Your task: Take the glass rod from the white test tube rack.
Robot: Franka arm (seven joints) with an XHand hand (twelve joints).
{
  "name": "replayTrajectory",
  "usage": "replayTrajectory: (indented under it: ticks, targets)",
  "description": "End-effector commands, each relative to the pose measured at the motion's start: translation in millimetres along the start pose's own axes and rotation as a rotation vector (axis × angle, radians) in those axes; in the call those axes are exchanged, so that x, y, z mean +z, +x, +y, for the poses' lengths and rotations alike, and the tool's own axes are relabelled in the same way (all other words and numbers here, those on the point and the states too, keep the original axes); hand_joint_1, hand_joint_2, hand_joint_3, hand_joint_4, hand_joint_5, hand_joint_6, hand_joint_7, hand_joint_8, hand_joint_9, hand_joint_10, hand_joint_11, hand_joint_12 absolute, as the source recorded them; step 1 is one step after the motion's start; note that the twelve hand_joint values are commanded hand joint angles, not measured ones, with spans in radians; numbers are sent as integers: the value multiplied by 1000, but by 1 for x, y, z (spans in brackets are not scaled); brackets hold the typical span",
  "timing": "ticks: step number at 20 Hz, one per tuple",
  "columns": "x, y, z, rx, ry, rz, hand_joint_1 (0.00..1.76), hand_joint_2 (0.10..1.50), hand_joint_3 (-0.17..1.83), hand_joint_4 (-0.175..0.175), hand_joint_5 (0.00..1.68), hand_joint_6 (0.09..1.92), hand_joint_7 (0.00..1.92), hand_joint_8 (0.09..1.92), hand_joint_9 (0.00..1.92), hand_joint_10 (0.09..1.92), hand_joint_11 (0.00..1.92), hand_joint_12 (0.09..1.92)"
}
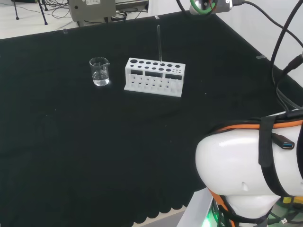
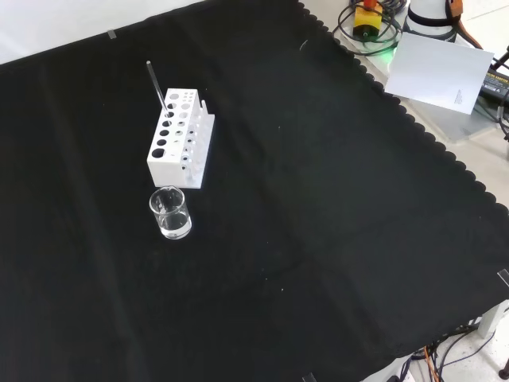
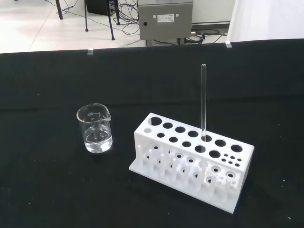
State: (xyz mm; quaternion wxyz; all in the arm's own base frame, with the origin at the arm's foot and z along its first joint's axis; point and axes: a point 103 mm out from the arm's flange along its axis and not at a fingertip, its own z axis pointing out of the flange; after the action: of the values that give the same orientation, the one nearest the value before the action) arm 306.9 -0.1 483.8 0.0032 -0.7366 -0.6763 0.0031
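Observation:
A white test tube rack [image 1: 155,76] [image 2: 180,138] [image 3: 192,159] stands on the black cloth. A thin glass rod [image 1: 159,41] [image 2: 156,83] [image 3: 203,102] stands upright in one of the rack's holes, in the back row as the wrist view shows it. It rises well above the rack's top. The other holes of the rack look empty.
A small clear glass beaker [image 1: 100,71] [image 2: 170,212] [image 3: 95,128] with a little clear liquid stands beside the rack's end, apart from it. The arm's white link [image 1: 251,170] fills the head view's lower right. A grey box [image 3: 165,19] stands beyond the bench.

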Motion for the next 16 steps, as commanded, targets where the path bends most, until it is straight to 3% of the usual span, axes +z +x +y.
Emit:
replayTrajectory:
  ticks: [1, 3, 6, 16]
  targets:
    - [0, 0, 0, 0, -11, -7, 600, 776, 562, -108, 126, 223, 272, 219, 538, 171, 343, 867]
    - [-1, 0, 1, 0, -8, -1, 464, 906, 384, -96, 69, 87, 79, 256, 252, 208, 78, 809]
    - [-2, -1, 3, 2, -11, -1, 428, 969, 277, -92, 60, 87, 8, 324, 43, 536, 6, 798]
    - [-1, 1, 13, 4, -10, 5, 430, 981, 255, -92, 66, 87, 0, 385, 0, 676, 0, 823]
